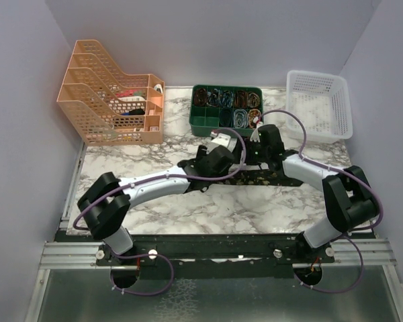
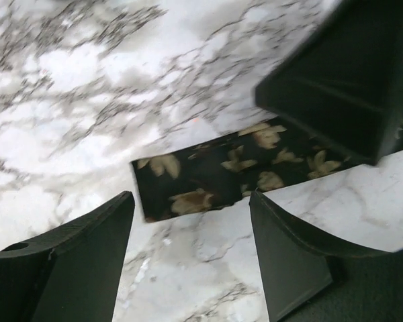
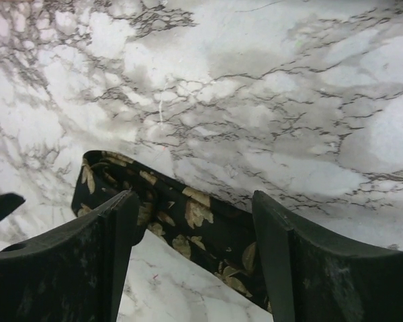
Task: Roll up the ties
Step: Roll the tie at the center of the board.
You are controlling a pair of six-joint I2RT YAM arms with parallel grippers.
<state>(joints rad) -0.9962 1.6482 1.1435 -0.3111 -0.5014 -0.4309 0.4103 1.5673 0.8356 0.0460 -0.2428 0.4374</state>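
Observation:
The tie (image 2: 215, 176) is black fabric with tan-gold leaf flecks and lies flat on the marble table (image 2: 87, 100). In the top view it runs left to right across the middle (image 1: 255, 179), under both wrists. My left gripper (image 2: 191, 201) is open above the table, with the tie's squared end in view between its fingers. A dark block at the upper right of that view is the right gripper's finger (image 2: 342, 67). My right gripper (image 3: 195, 198) is open and straddles the tie (image 3: 201, 221), which crosses diagonally below it. The tie's end (image 3: 87, 178) looks folded over there.
At the back stand an orange file rack (image 1: 114, 100) on the left, a green compartment tray (image 1: 225, 107) in the middle and a white mesh basket (image 1: 319, 104) on the right. Purple cables (image 1: 302, 134) loop along both arms.

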